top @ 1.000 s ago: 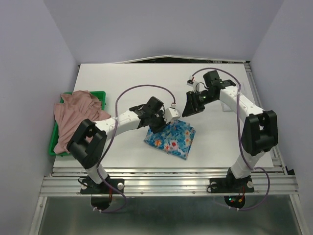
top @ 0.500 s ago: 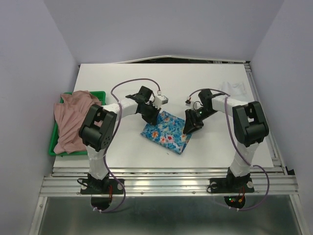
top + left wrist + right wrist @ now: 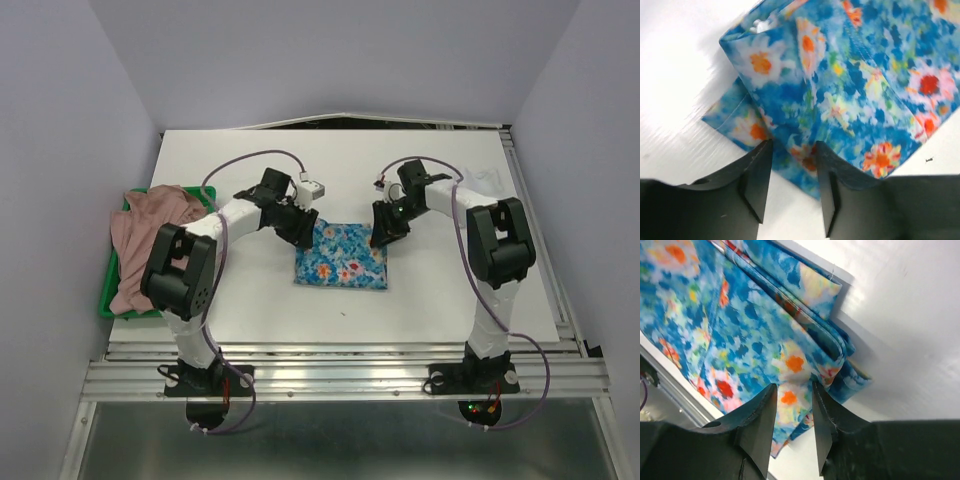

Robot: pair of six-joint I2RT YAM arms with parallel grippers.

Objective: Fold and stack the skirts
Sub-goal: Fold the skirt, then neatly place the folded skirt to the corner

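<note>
So the blue skirt (image 3: 343,254) is lying folded mid-surface (image 3: 420,170), with each tool on a far corner: left tool (image 3: 792,165) and right tool (image 3: 792,400), both half-closed with cloth below the fingers, probably squaring it up. Pink skirt (image 3: 150,235) is waiting in the tray (image 3: 108,290).

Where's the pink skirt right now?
In the top view the pink skirt lies heaped in the green tray at the table's left edge, left of the left arm and apart from the floral skirt.

Folded blue floral skirt (image 3: 342,255) mid-table; pink skirt (image 3: 148,240) heaped left
</note>
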